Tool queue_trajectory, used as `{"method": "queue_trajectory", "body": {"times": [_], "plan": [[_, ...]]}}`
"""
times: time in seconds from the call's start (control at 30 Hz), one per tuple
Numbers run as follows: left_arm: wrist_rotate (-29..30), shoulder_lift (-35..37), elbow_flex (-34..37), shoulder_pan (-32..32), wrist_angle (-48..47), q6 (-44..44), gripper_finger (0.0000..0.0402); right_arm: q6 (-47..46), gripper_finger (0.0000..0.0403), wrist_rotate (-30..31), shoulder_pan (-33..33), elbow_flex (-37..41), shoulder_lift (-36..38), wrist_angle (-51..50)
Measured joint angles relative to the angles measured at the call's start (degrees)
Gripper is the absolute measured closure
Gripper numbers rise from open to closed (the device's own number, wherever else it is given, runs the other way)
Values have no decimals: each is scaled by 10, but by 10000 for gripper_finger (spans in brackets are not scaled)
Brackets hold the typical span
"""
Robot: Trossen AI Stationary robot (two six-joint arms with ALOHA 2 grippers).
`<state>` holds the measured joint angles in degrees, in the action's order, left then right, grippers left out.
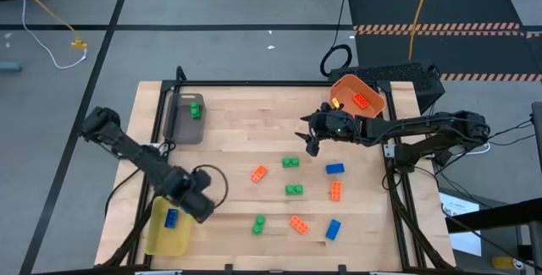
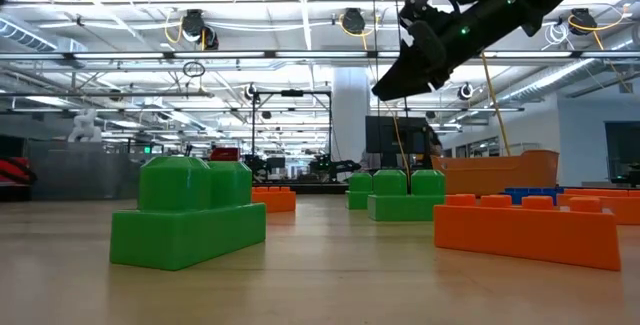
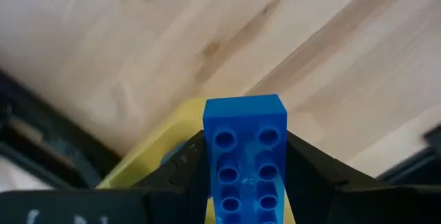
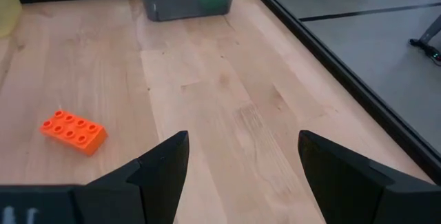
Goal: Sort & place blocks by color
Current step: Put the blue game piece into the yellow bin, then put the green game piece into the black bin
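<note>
Left gripper (image 3: 244, 182) clamps blue block (image 3: 245, 151) between fingers (above yellow bin (image 1: 166, 233)); right gripper (image 4: 241, 169) open.

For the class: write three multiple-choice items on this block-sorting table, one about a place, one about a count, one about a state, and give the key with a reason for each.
1. Where does the grey bin stand in the high view?
A. near the table's far left corner
B. at the near right corner
C. in the middle

2. How many green blocks lie loose on the table, outside the bins?
A. one
B. three
C. six

3. What is the left gripper doing?
A. standing open with nothing in it
B. holding a blue block
C. holding an orange block

Key:
1 A, the grey bin sits at the far left, with a green block inside it.
2 B, loose green blocks lie at and.
3 B, the left wrist view shows a blue block between its fingers, above the yellow bin.
</note>
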<state>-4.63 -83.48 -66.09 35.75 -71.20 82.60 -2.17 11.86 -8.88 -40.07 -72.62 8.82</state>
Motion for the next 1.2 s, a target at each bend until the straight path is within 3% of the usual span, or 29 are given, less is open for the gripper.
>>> {"method": "queue_trajectory", "body": {"times": [0.3, 0.47, 0.77, 1.07, 1.2], "plan": [[-5, -2, 1, 104, -34, 155, 260, -1, 140, 0, 0, 0, 0, 1], [-46, -2, 19, 143, -44, 227, 260, -5, 140, 0, 0, 0, 0, 1], [-60, -2, 52, 167, 13, 237, 257, -16, 140, 0, 0, 0, 0, 4], [-61, -2, 75, 167, 9, 211, 84, -13, 140, 0, 0, 0, 0, 36], [-63, 5, 75, 151, 7, 178, 38, -13, 140, 0, 0, 0, 0, 36]]}}
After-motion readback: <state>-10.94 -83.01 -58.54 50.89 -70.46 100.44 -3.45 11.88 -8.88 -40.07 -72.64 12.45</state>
